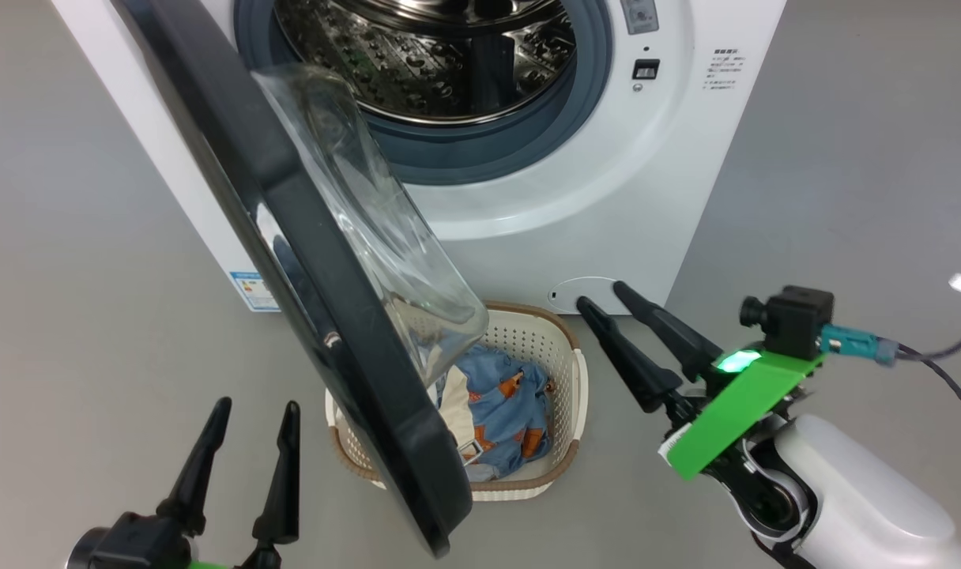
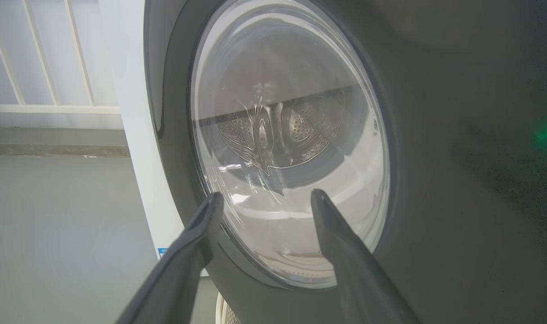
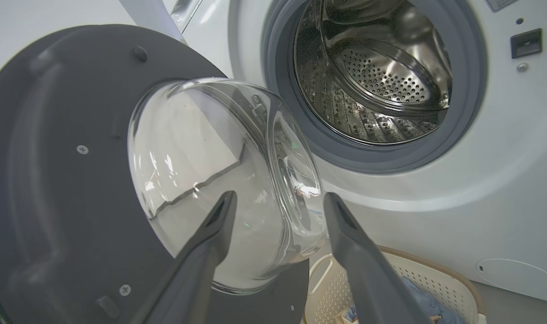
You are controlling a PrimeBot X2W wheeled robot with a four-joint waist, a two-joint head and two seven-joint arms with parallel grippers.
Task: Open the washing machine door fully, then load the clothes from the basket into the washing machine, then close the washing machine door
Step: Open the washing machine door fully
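Blue printed clothes (image 1: 504,403) lie in the basket (image 1: 528,336).

The white washing machine (image 1: 544,213) stands with its steel drum (image 1: 449,63) exposed. Its glossy black door (image 1: 283,237) hangs partly open, overlapping the cream basket (image 1: 528,336) on the floor (image 1: 93,276), where blue printed clothes (image 1: 504,403) lie bundled.

Left claw (image 1: 257,405) spread wide, right claw (image 1: 601,293) parted
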